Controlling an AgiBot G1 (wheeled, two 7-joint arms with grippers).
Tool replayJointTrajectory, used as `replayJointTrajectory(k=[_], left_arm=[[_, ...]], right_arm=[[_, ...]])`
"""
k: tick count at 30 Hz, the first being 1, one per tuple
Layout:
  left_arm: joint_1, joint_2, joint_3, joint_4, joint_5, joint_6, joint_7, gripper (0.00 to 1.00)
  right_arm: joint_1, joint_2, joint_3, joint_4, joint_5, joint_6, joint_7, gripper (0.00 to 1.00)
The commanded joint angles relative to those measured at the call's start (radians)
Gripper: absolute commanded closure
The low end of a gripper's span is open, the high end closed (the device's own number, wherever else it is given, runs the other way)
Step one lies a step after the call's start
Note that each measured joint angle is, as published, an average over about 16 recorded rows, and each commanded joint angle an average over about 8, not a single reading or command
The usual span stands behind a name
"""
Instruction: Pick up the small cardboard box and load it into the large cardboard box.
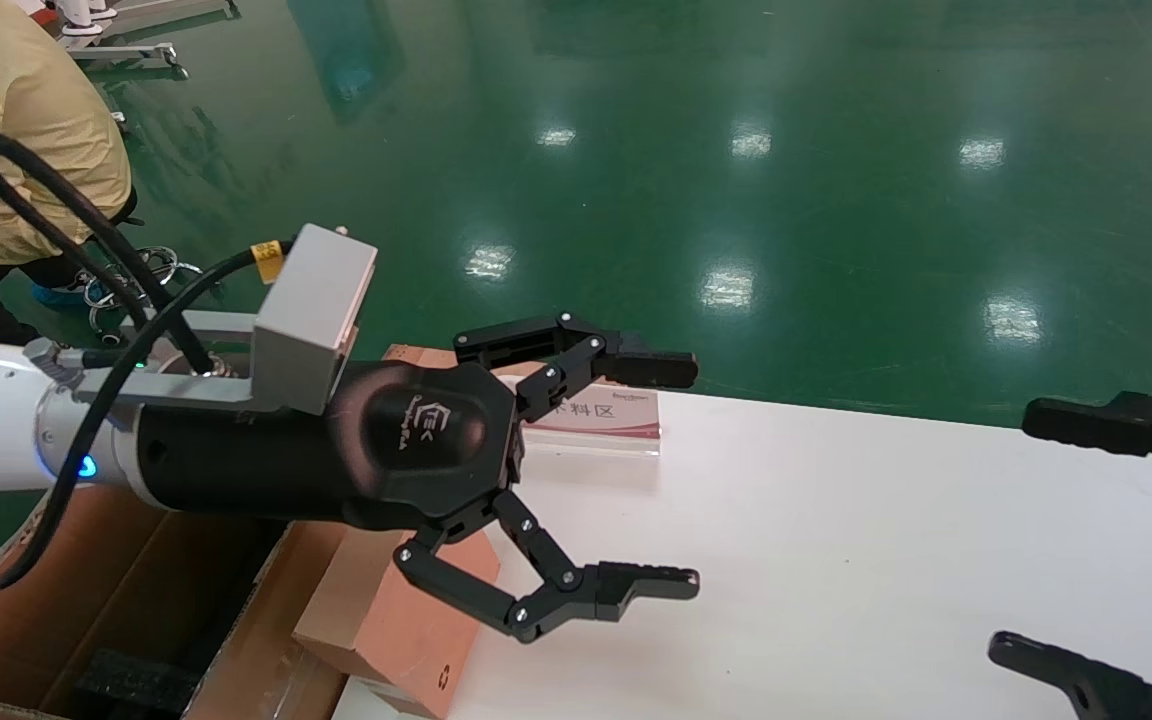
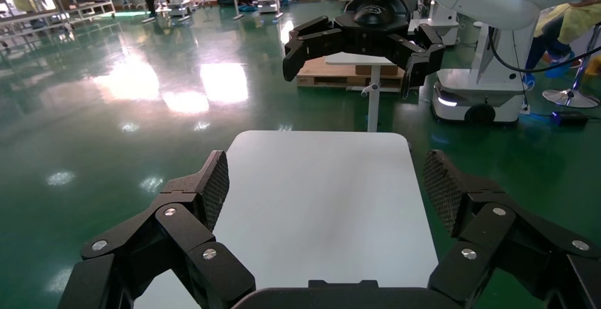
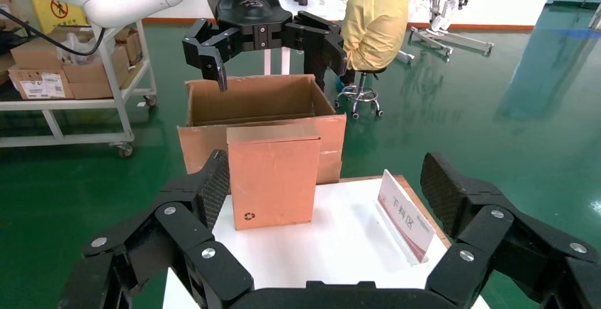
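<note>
bright overhead light | glare spots on green floor (image 1: 736,200) | imgs sharp

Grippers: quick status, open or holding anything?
Left gripper: open, empty, above the small box.
Right gripper: open, empty, over the table.

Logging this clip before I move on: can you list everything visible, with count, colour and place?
small reddish-brown cardboard box: one, standing upright at the table's edge, beside the big carton.
large brown corrugated cardboard box: one, flaps up, on the floor against the table.
white table: one, on a green floor.
pink-and-white label sign: one, near the table's far edge.
people in yellow coats: several, one seated behind the big carton.
left gripper: open, above the small box, empty.
right gripper: open, over the table's right end.
</note>
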Motion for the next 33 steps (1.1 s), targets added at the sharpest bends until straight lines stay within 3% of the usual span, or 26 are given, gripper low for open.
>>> replayJointTrajectory(k=[1,21,26,33], left_arm=[[0.000,0.000,0.000,0.000,0.000,0.000,0.000,0.00],[0.011,-0.025,0.000,0.016,0.009,-0.020,-0.029,0.00],[0.011,-0.097,0.027,0.001,0.081,-0.085,-0.159,0.00],[-0.098,-0.190,0.120,-0.063,0.291,-0.107,-0.473,0.00]], right_arm=[[0.000,0.000,0.000,0.000,0.000,0.000,0.000,0.00],[0.000,0.000,0.000,-0.001,0.000,0.000,0.000,0.00],[0.001,0.000,-0.001,-0.001,0.000,0.000,-0.001,0.00],[0.001,0.000,-0.001,-0.001,0.001,0.000,-0.001,0.00]])
